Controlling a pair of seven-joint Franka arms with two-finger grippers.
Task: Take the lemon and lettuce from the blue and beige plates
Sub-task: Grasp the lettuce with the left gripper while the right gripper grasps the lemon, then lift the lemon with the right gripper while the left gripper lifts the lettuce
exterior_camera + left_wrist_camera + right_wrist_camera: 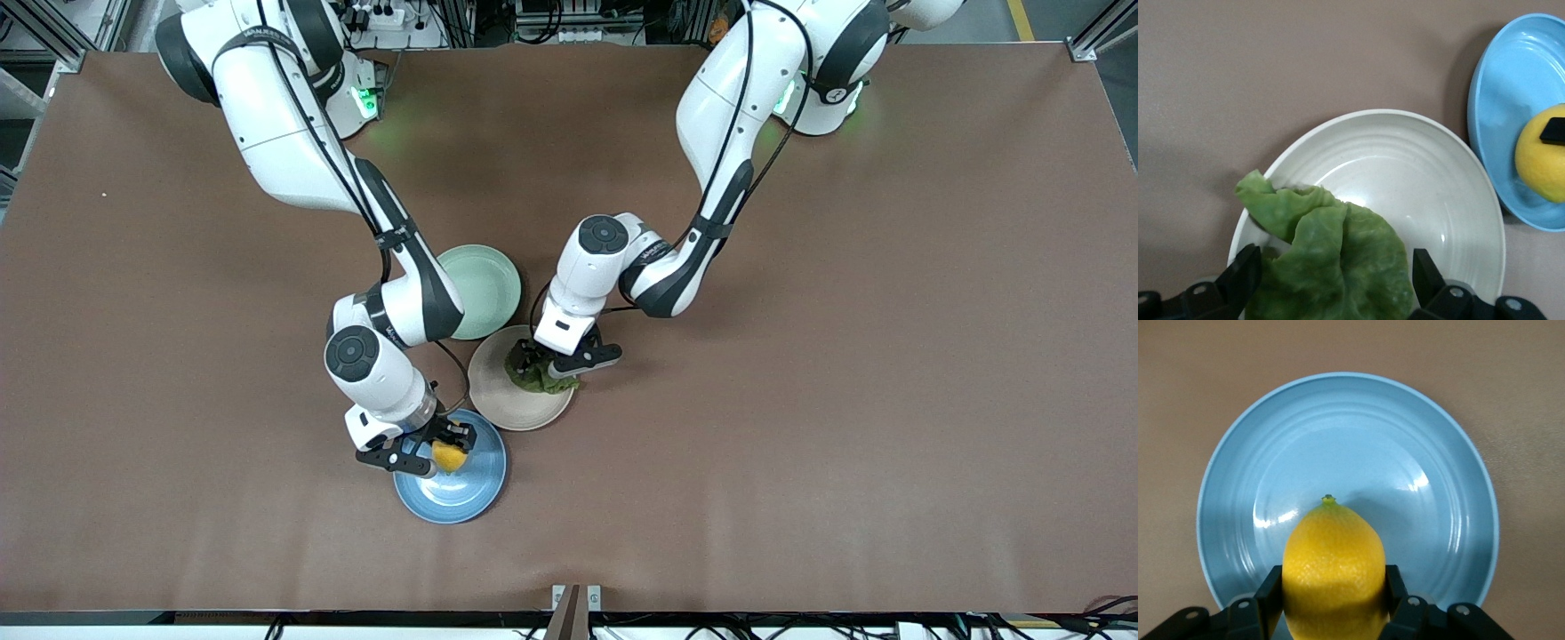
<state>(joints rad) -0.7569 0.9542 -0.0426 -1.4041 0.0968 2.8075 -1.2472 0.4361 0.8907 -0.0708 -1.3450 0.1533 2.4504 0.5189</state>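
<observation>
Right claw is pinching the lemon over the blue plate, fingers on both sides so it can't roll. Left claw straddles the lettuce on the beige plate, fingers just touching the leaf's edges, probably closing for the lift.

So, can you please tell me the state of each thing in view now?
lemon: gripped by right tool, over blue plate.
lettuce: between left tool fingers, on beige plate.
blue plate: nothing else on it.
green plate: empty.
</observation>
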